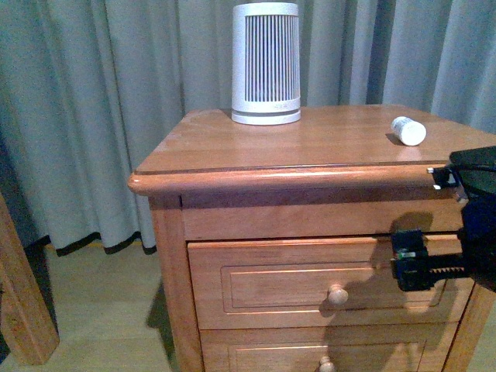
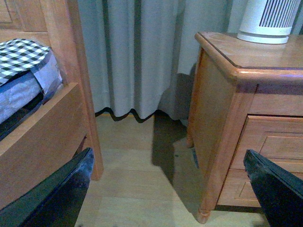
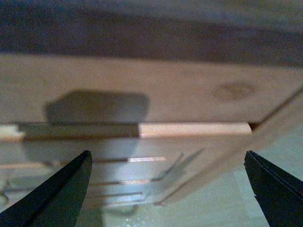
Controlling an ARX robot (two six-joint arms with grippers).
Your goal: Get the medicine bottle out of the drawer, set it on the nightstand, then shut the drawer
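Observation:
The medicine bottle [image 1: 408, 130] lies on its side on the nightstand [image 1: 232, 147] top, near the right edge. The drawer [image 1: 263, 283] with its round knob [image 1: 337, 294] shows a thin pale top edge and stands at most slightly out. My right gripper [image 1: 415, 263] is open and empty, right up against the right end of the drawer front. In the right wrist view the gripper [image 3: 167, 156] faces the drawer front [image 3: 142, 165] below the nightstand's rail. My left gripper [image 2: 168, 156] is open and empty, at about the height of the nightstand [image 2: 222, 118] top, back from the gap between bed and nightstand.
A large white slatted device [image 1: 266, 62] stands at the back of the nightstand top. The shallower lower drawer [image 1: 263, 358] is below. A wooden bed frame [image 2: 47, 127] with checked bedding stands to the left, and grey curtains [image 1: 101, 116] hang behind.

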